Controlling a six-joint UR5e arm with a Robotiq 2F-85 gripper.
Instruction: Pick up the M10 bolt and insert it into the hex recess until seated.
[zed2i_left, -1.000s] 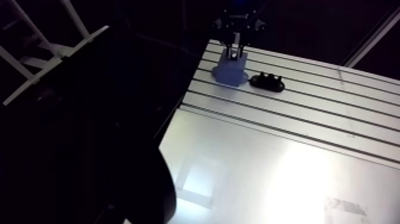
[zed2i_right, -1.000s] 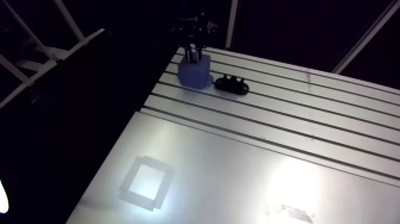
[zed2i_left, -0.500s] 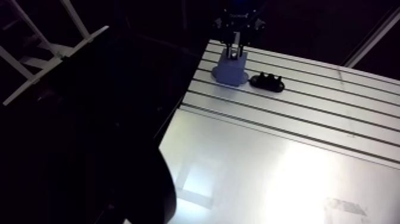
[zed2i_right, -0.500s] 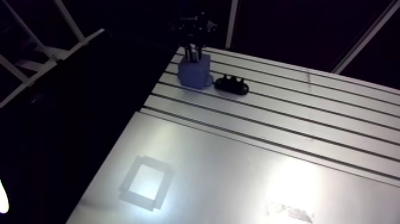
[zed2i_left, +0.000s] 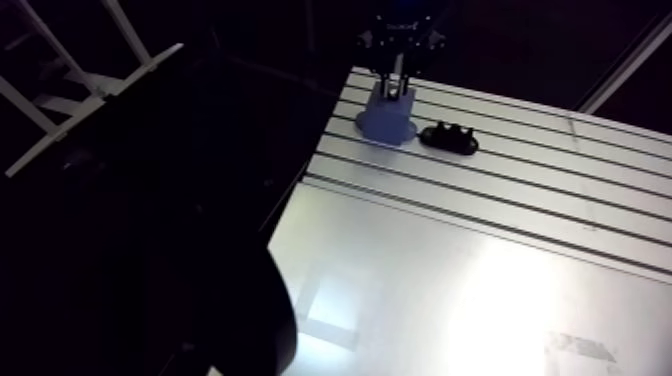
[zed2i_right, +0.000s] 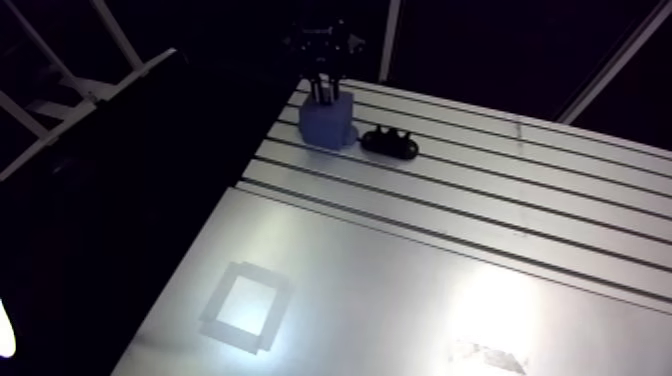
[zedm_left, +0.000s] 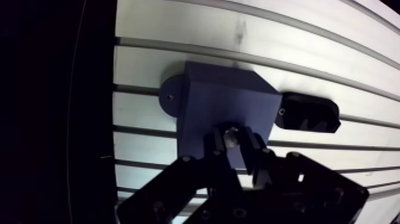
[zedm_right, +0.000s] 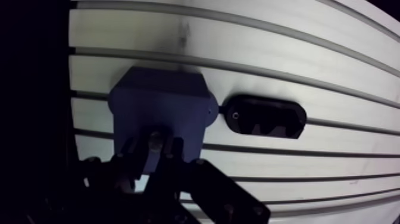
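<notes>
A blue block fixture stands near the table's far left corner, seen in the arm view as the blue block. My gripper hangs right over its top, shut on the M10 bolt, whose pale end shows between the fingertips. The bolt's lower part and the hex recess are hidden under the fingers. In the other wrist eye the bolt sits over the block's near part.
A black oblong holder lies just beside the block, on the side away from the table's left edge. A taped square outline marks the smooth plate nearer the camera. Slots run across the table.
</notes>
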